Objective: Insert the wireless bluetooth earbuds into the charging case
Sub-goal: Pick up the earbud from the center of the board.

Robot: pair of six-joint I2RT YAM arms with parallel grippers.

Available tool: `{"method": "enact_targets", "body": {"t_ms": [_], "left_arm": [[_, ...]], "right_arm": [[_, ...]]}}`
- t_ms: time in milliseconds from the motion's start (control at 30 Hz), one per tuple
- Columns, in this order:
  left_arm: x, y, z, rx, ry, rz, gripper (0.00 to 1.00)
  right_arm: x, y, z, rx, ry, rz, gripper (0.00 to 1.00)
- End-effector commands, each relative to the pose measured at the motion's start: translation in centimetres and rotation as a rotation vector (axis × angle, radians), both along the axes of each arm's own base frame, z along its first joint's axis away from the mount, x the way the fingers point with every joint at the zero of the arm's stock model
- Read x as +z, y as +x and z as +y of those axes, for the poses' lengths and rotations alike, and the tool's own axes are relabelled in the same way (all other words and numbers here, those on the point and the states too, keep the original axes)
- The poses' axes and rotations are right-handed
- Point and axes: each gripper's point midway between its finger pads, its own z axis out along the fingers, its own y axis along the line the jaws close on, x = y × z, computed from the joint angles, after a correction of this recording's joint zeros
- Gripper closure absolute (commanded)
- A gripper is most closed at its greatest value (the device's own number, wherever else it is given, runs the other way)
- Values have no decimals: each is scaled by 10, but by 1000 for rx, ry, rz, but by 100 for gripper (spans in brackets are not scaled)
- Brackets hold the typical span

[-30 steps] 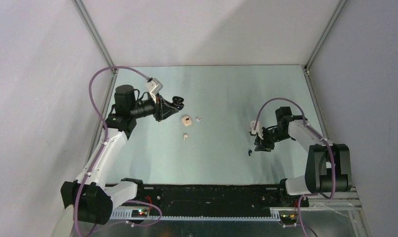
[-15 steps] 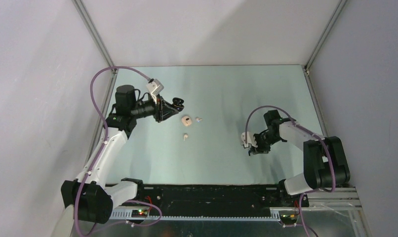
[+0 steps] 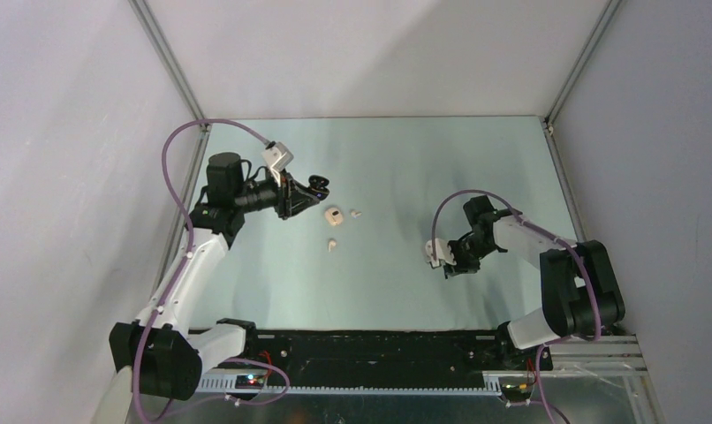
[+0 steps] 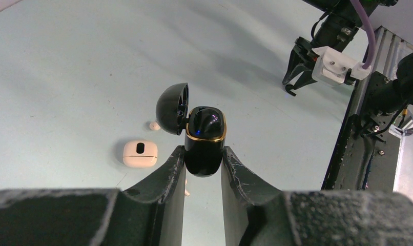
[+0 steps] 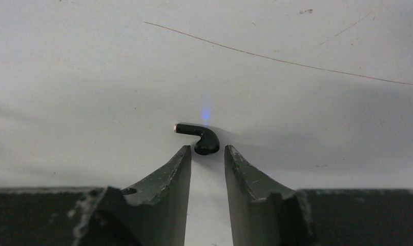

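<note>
**Black case held up, black earbud down on the table**

Near the front, right gripper partly open, nothing in it. Black earbud flat on the table, just past the fingertips. Farther back, cream case beside a pale earbud. Left gripper squeezed tight on the black charging case, lid flipped open.

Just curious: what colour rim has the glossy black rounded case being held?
Gold, on the glossy black rounded case; left wrist view.
</note>
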Motion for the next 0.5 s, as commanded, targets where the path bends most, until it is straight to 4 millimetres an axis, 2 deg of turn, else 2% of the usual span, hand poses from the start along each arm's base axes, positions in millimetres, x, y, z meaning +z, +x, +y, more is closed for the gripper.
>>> {"method": "enact_targets", "body": {"t_ms": [0,300,467], "left_arm": [[8,-4,1,-18,4,-55,100],[6,-4,1,-18,7,-54,100],[3,-5,1,-20,9,-50,100]], "right_arm": [[-9,-3,-5,22,-55,17,67],[-10,-6,-4,28,-73,30,68],[-11,-6,-2,31,-79,32,73]]}}
